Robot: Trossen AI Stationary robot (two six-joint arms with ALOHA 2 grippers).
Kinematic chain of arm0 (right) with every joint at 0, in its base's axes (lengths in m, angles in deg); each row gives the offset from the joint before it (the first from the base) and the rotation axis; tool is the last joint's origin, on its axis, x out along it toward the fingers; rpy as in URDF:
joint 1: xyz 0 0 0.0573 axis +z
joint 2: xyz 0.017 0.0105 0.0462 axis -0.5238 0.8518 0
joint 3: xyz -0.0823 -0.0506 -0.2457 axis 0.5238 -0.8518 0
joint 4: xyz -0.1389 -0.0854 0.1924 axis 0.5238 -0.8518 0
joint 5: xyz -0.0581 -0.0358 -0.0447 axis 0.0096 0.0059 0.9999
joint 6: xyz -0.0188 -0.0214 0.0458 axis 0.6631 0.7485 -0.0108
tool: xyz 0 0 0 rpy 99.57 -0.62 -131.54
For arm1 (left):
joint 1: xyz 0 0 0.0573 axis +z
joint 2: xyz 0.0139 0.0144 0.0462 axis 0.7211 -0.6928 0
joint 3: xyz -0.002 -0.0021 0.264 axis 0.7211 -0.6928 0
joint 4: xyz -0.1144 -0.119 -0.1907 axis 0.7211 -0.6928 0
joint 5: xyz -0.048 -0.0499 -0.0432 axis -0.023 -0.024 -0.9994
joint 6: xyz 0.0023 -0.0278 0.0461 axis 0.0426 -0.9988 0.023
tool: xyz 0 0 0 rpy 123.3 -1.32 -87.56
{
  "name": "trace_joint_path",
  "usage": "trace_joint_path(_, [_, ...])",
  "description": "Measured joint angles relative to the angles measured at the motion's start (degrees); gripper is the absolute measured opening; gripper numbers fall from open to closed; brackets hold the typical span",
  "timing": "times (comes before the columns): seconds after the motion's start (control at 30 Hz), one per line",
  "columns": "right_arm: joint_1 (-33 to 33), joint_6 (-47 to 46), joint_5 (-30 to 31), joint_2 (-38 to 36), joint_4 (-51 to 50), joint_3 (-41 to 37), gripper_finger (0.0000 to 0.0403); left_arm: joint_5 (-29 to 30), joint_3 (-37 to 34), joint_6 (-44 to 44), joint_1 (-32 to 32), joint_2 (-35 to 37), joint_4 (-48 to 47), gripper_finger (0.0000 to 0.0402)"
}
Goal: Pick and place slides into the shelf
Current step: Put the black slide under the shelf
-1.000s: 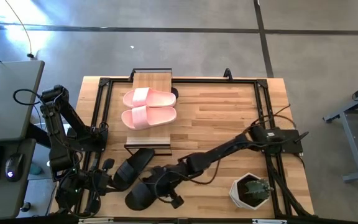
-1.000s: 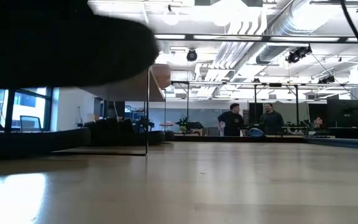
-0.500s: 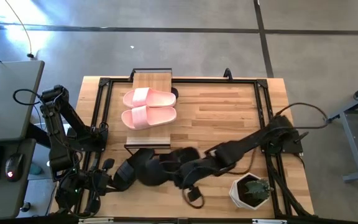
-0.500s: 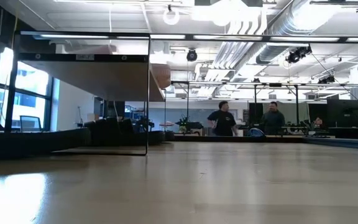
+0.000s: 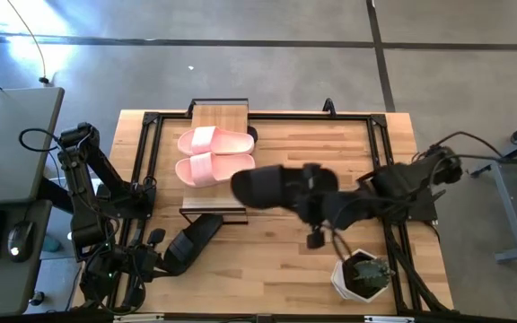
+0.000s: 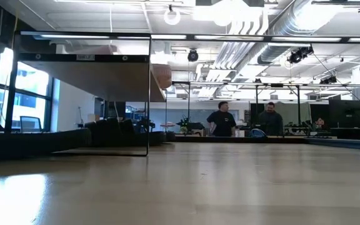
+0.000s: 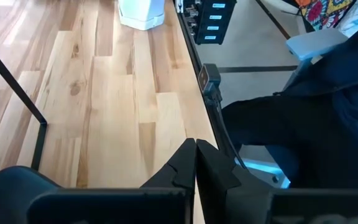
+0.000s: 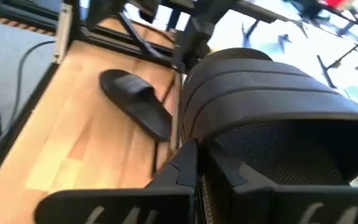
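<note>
Black slide is held aloft in the right gripper, fingers clamped on its edge; in the right wrist view the ribbed strap of the slide fills the space just ahead of the clenched fingers. From above, the carried slide hangs just beside the shelf, its toe end overlapping the near corner of the plank top.

Pink pair lies side by side on the shelf top, just beyond the carried slide and taking up most of the plank. A second black slide lies on the table, well apart from the right gripper, toward the left arm. The end of another black slide is visible, sticking out from under the shelf beside the pink pair.

Left gripper is parked at the near left table edge, fingers pressed together, holding nothing.

A potted plant sits below the right arm's elbow, near the table corner.

Judgement: carry phase, placement not yet done.

Risks:
- The grip is on one edge only, so the slide could pivot or slip out during the swing.
- The top plank looks nearly full, so setting down there could shove the pink pair off.
- A lower tier, if used, needs a low entry; the slide may catch the black frame.
</note>
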Motion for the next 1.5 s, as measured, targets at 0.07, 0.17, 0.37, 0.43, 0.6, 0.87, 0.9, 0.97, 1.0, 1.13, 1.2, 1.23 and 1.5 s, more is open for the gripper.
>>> trace_joint_path(0.07, [-0.4, -1.7, 1.8, -2.0, -2.5, 0.0, 0.0, 0.0, 0.0, 0.0, 0.0, 0.0, -0.1, 0.0001])
trace_joint_path(0.17, [-1.8, -5.0, 2.6, -4.5, -6.9, 0.0, 0.0, 0.0, 0.0, 0.0, 0.0, 0.0, -0.1, 0.0001])
trace_joint_path(0.37, [-7.7, -9.1, 2.9, -8.6, -12.7, -3.5, 0.0, 0.0, 0.0, 0.0, 0.0, 0.0, -0.1, 0.0001])
trace_joint_path(0.43, [-10.7, -8.5, 0.3, -11.4, -9.6, -7.8, 0.0, 0.0, 0.0, 0.0, 0.0, 0.0, -0.1, 0.0001])
trace_joint_path(0.6, [-19.5, -4.9, -9.9, -21.9, 6.7, -25.4, 0.0, 0.0, 0.0, 0.0, 0.0, 0.0, -0.2, 0.0001])
trace_joint_path(0.87, [-33.7, -5.3, -27.6, -34.9, 30.2, -56.9, 0.0, 0.0, 0.0, 0.0, 0.0, 0.0, -0.8, 0.0001])
trace_joint_path(0.9, [-34.5, -5.2, -28.4, -35.0, 32.7, -60.3, 0.0, 0.0, 0.0, 0.0, 0.0, 0.0, -1.1, 0.0001])
trace_joint_path(0.97, [-35.7, -5.0, -30.8, -34.8, 39.2, -66.6, 0.0, 0.0, 0.0, 0.0, 0.0, 0.0, -1.4, 0.0001])
trace_joint_path(1.0, [-36.2, -4.7, -31.5, -34.5, 42.9, -69.4, 0.0, 0.0, 0.0, 0.0, 0.0, 0.0, -1.5, 0.0001])
trace_joint_path(1.13, [-37.8, -5.0, -34.3, -33.6, 56.7, -78.8, 0.0, 0.2, 0.0, 0.0, 0.0, 0.0, -1.5, 0.0001])
trace_joint_path(1.2, [-37.9, -5.0, -35.0, -32.3, 61.1, -81.8, 0.0, 0.2, 0.0, -0.1, 0.0, 0.0, -1.4, 0.0001])
trace_joint_path(1.23, [-37.7, -5.1, -35.2, -31.3, 62.4, -82.6, 0.0, 0.2, 0.0, -0.1, 0.0, 0.0, -1.4, 0.0001])
trace_joint_path(1.5, [-37.0, -5.2, -40.7, -15.7, 76.0, -82.8, 0.0, 0.2, 0.0, -0.2, 0.0, 0.0, -1.4, 0.0001])
